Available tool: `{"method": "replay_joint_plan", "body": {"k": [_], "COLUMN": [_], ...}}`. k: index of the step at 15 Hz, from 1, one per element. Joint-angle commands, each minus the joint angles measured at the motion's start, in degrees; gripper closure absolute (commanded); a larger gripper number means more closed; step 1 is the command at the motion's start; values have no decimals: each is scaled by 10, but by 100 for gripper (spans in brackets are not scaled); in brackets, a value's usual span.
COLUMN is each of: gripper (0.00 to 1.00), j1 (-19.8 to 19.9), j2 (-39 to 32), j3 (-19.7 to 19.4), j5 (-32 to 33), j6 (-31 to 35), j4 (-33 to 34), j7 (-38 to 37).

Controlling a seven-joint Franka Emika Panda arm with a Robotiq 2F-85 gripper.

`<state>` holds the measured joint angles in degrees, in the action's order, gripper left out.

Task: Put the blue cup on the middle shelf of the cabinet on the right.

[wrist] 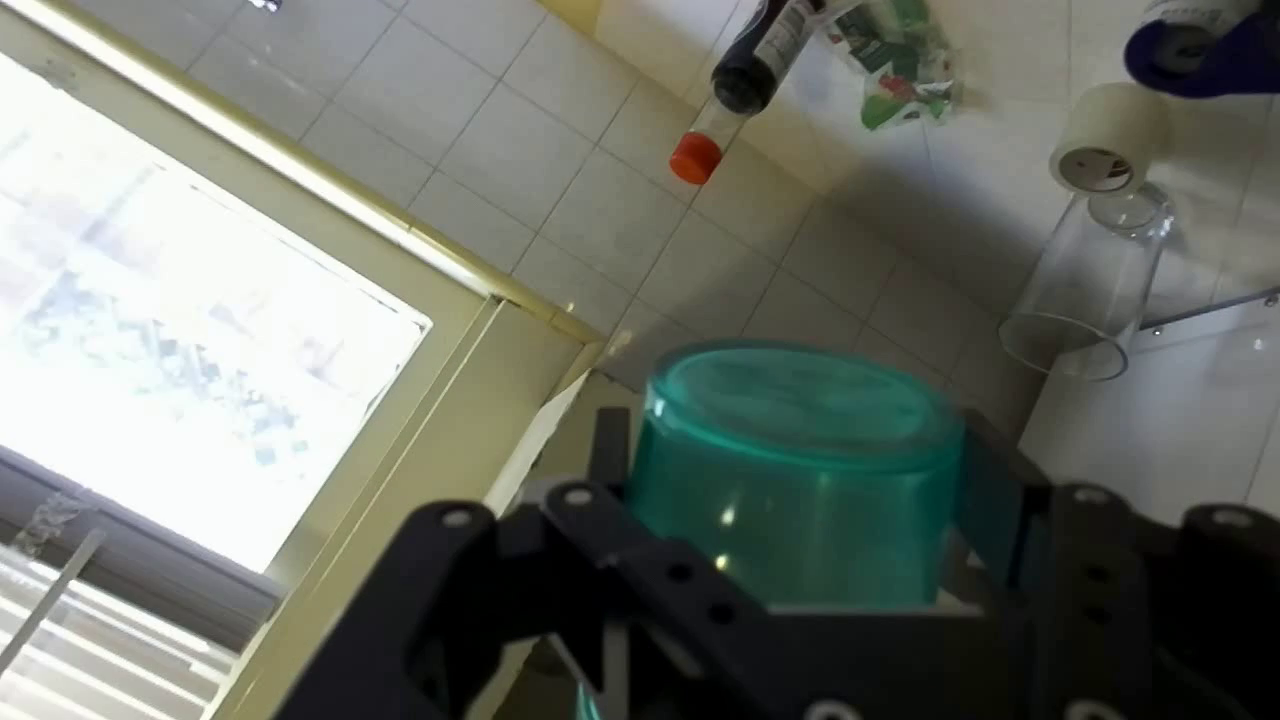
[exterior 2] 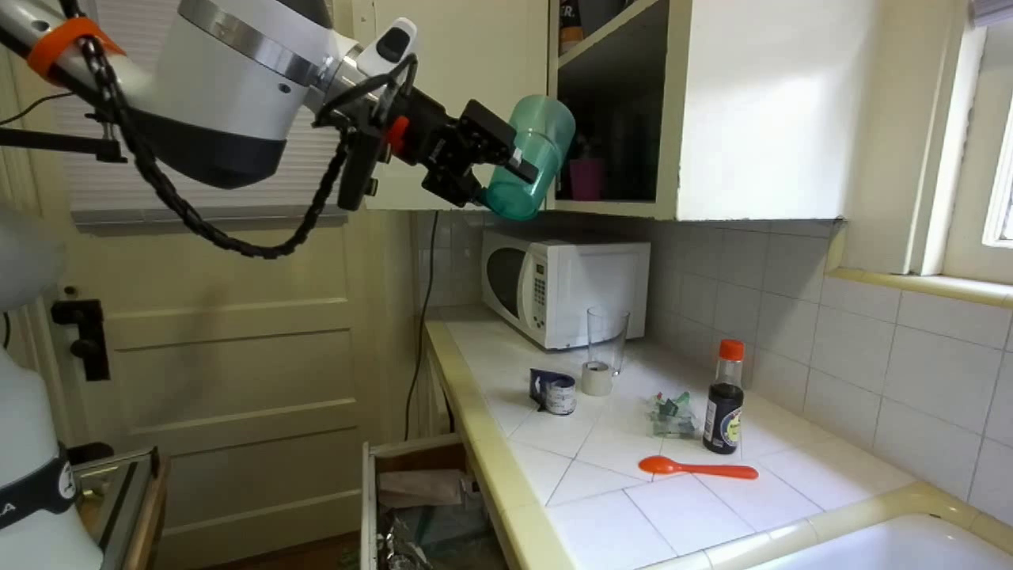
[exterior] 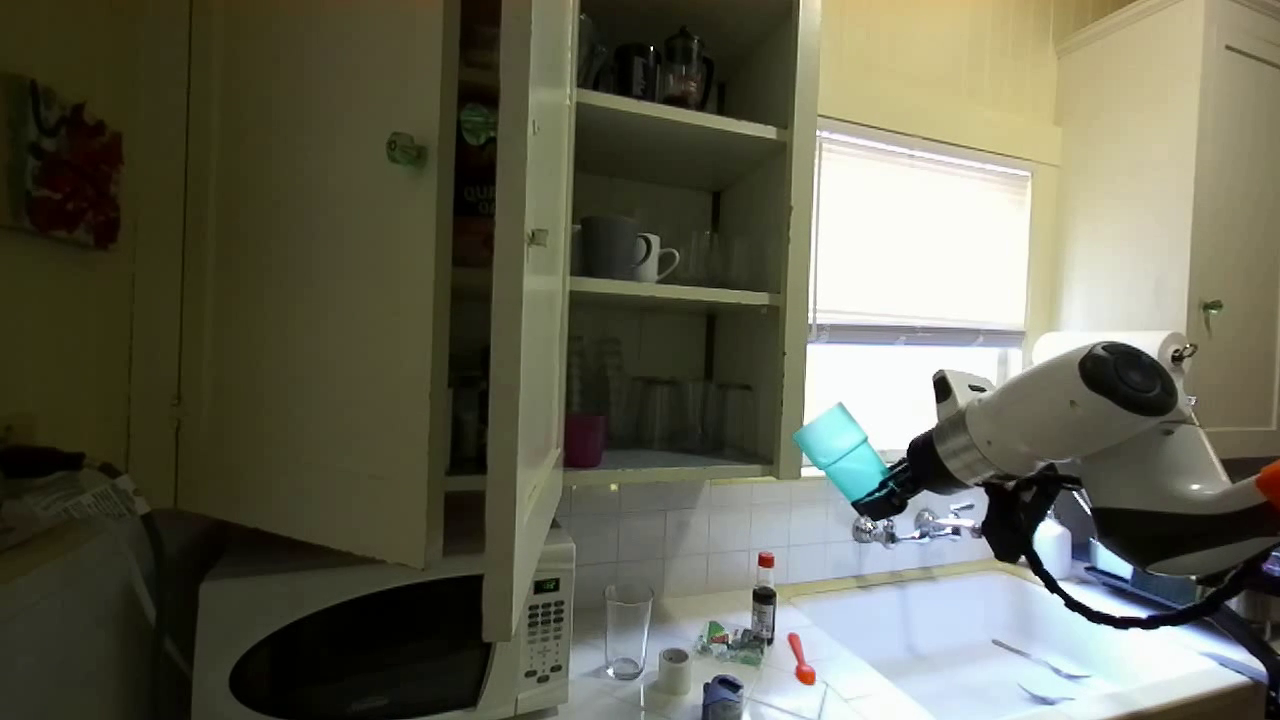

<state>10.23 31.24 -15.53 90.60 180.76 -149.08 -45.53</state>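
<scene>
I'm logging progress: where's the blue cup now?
In an exterior view, the blue cup is right of centre, held tilted in the gripper, just right of the cabinet and up-left of the faucet.

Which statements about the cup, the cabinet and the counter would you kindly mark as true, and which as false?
1. The gripper holds the blue cup. True.
2. A white mug stands on the middle shelf. True.
3. The blue cup rests on the middle shelf. False: it is outside the cabinet.
4. An orange spoon lies on the counter. True.
5. The blue cup is upright. False: it is tilted.
6. The cabinet is closed. False: its door is open.
</scene>
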Motion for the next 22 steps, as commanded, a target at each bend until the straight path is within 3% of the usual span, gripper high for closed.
{"method": "replay_joint_plan", "body": {"k": [1,3,4,9,10,14,17,20,22], "gripper": [48,48,23,23,48,48,48,48,48], "j1": [-3,-10,-2,-4,-3,11,11,16,2], "j2": [35,48,24,35,20,3,-23,-53,-85], "j3": [23,21,22,22,29,64,84,107,101], "j5": [-49,-97,-60,-81,-82,-65,-45,11,77], "j6": [-42,-57,-33,-42,-37,-45,-37,-25,26], "j4": [7,4,14,13,24,132,212,295,367], "j7": [41,69,39,54,15,-96,-119,-178,-244]}}
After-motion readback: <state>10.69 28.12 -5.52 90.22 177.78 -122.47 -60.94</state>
